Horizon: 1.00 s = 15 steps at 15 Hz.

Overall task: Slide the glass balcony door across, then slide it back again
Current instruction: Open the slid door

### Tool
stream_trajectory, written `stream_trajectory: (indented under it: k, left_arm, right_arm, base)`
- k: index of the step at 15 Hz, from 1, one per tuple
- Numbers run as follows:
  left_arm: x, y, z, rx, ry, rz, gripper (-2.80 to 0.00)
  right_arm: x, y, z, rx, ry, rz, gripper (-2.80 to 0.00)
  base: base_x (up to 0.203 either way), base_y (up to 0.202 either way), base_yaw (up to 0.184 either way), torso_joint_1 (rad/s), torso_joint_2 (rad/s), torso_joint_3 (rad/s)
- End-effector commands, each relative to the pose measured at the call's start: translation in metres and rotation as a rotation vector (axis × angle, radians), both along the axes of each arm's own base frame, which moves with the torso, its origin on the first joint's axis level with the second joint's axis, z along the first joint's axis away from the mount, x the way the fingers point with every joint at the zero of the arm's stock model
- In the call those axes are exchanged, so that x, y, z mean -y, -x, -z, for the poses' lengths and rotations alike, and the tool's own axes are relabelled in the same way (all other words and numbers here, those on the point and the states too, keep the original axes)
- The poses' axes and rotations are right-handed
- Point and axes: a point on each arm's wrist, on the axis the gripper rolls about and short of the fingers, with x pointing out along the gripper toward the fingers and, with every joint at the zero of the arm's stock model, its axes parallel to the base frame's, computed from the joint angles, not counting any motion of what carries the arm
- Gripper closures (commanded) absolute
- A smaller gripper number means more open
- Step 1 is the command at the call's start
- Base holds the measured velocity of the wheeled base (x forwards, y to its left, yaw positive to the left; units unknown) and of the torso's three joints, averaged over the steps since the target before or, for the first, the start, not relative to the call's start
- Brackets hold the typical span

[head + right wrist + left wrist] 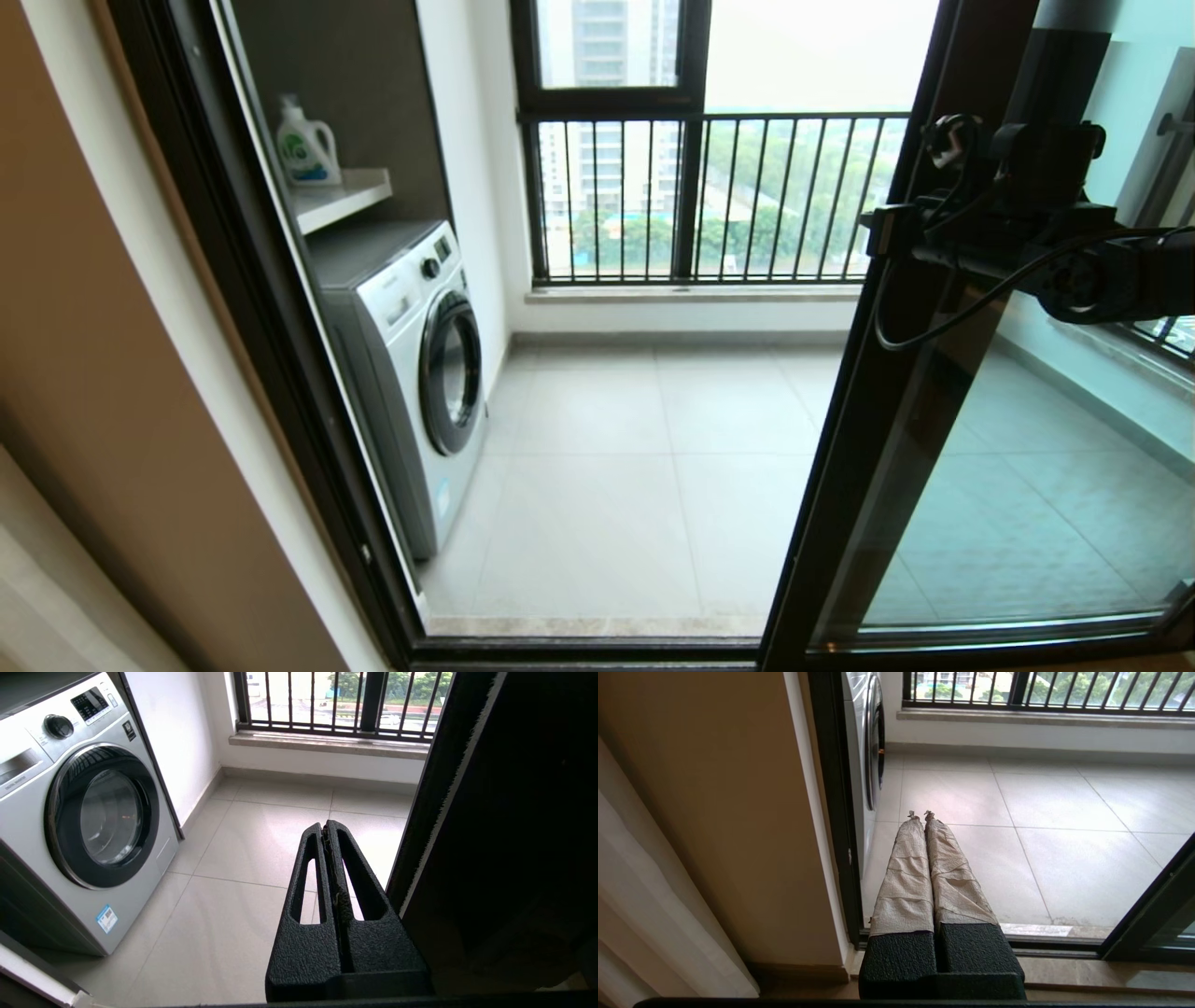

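The tall dark-framed glass balcony door (934,448) is standing at three o'clock, the doorway wide open. The right gripper (329,833) — fingers pressed together, holding nothing — is sitting beside its stile. Left gripper (920,814) likewise closed, idling at seven o'clock. The opening slide looks still under way — pushing the stile rightward.

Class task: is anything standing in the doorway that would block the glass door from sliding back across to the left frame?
Nothing visible does. The glass balcony door sits right; the washing machine stands beyond the track.
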Motion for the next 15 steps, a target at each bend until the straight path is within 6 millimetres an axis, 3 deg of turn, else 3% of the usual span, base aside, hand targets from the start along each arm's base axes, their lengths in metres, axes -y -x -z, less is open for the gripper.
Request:
stream_trajectory:
  k: [1, 7, 15]
  left_arm:
    - [0.0, 0.0, 0.0, -0.002, 0.0, 0.0, 0.0]
    - [0.0, 0.0, 0.0, -0.003, 0.0, 0.0, 0.0]
    - [0.0, 0.0, 0.0, -0.002, 0.0, 0.0, 0.0]
  right_arm:
    - [0.013, 0.001, -0.003, 0.012, 0.002, 0.032, 0.0]
    - [0.035, 0.002, -0.003, 0.012, 0.0, 0.065, 0.0]
    - [0.046, 0.003, -0.002, 0.011, 0.001, 0.084, 0.0]
  base:
    - [0.0, 0.0, 0.0, 0.0, 0.0, 0.0]
    - [0.0, 0.0, 0.0, 0.0, 0.0, 0.0]
    - [0.0, 0.0, 0.0, 0.0, 0.0, 0.0]
